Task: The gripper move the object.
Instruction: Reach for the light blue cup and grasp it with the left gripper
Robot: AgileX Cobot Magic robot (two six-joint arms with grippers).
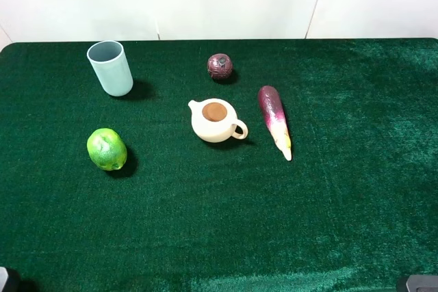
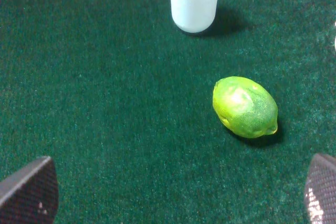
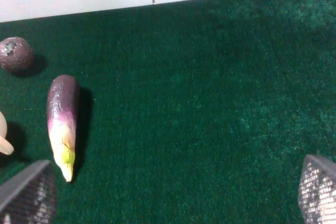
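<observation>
While parked at the worktop edge, left tool and right tool gape empty. Cup stands upright beyond the lime, so left tool probably reaches.

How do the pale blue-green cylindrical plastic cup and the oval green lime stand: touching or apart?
Apart. The exterior high view shows a wide strip of green cloth between cup and lime.

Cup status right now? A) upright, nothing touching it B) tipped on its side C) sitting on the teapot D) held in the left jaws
A: the cup stands upright, open end up, on the green cloth, apart from the lime and the teapot.
</observation>
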